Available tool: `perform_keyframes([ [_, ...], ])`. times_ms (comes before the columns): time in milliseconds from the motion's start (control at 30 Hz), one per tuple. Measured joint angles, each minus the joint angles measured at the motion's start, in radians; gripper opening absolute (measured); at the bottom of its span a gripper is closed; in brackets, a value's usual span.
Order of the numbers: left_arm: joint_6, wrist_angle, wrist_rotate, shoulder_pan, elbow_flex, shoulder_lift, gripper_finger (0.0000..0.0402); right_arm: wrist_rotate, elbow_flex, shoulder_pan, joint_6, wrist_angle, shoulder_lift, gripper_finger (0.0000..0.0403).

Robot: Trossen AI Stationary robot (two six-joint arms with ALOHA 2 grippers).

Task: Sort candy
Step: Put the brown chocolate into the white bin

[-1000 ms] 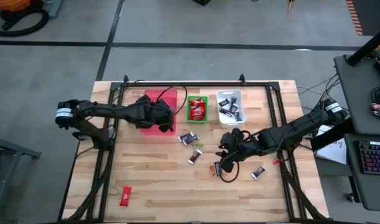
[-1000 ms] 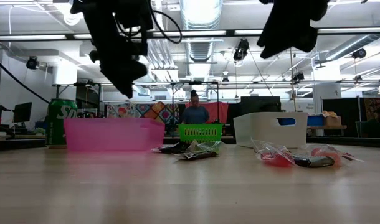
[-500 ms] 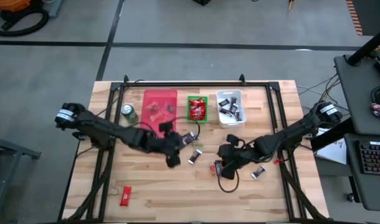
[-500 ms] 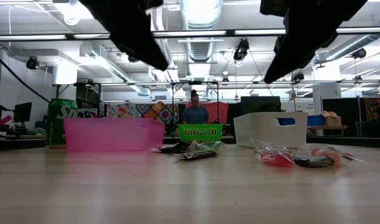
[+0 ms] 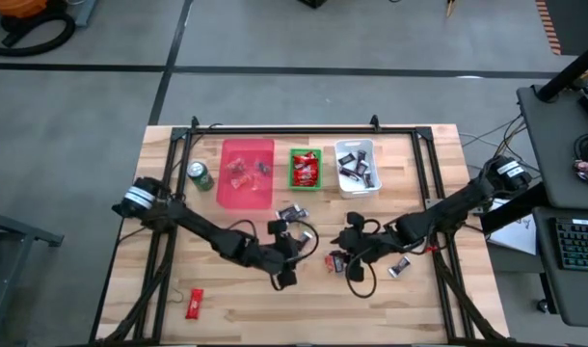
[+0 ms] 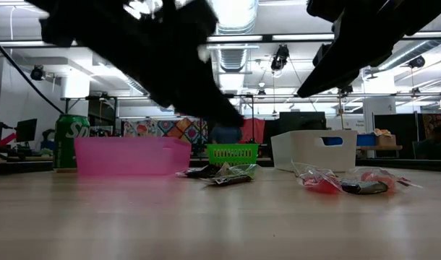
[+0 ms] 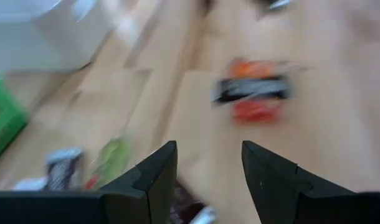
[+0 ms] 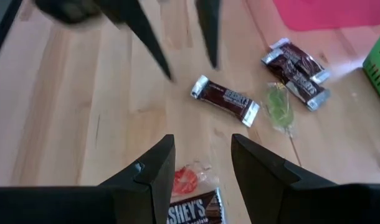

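Bins: three along the far edge of the counter (image 5: 227, 308), pink (image 5: 247, 173), green (image 5: 306, 168), white (image 5: 357, 168), each with candy inside. One green can (image 5: 200, 176) sits left of the pink bin. Loose candy (image 5: 292, 213) mid-counter: about five pieces between the arms, one by the right arm (image 5: 400, 267), one red bar (image 5: 195, 304) alone near the front-left corner. Near half of the counter is mostly bare wood. Left pincer (image 5: 285, 273) spread, empty, over the loose pieces; a second ago it was over the pink bin. Right pincer (image 8: 199, 158) spread, holding nothing, above a red piece and a Hershey's bar (image 8: 193, 205), barely shifted.
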Motion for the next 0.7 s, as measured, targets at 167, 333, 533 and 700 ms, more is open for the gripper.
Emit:
perform_keyframes([
  [167,-0.078,0.013,-0.095,0.0,0.0,0.073,0.0164,-0.001,0.0,0.0,-0.026,-0.002,-0.008,0.0148],
  [333,-0.103,0.061,-0.127,-0.002,0.0,0.128,0.0164,-0.001,0.0,0.0,-0.043,-0.003,-0.009,0.0148],
  [533,-0.138,0.024,-0.197,-0.002,-0.001,0.151,0.0164,-0.001,0.0,0.0,-0.046,-0.003,-0.009,0.0148],
  [700,-0.177,-0.01,-0.197,-0.002,-0.014,0.151,0.0164,-0.001,0.0,0.0,-0.052,-0.003,-0.009,0.0148],
])
